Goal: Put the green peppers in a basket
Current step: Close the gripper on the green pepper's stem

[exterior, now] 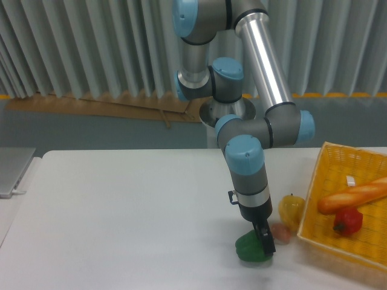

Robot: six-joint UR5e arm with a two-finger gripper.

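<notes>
The green pepper (249,248) lies on the white table near the front edge, glossy and dark green. My gripper (265,243) points straight down on its right side, with dark fingers (266,240) above it, not touching. The fingers are not closed around the pepper. The yellow woven basket (326,181) stands at the right, a little beyond the pepper. It holds a red pepper (347,220) and a bread loaf (354,196).
A yellow pepper (291,209) and a small pinkish item (282,233) lie between my gripper and the basket. A grey laptop (12,169) sits at the left table edge. The arm's base (227,112) stands behind the table.
</notes>
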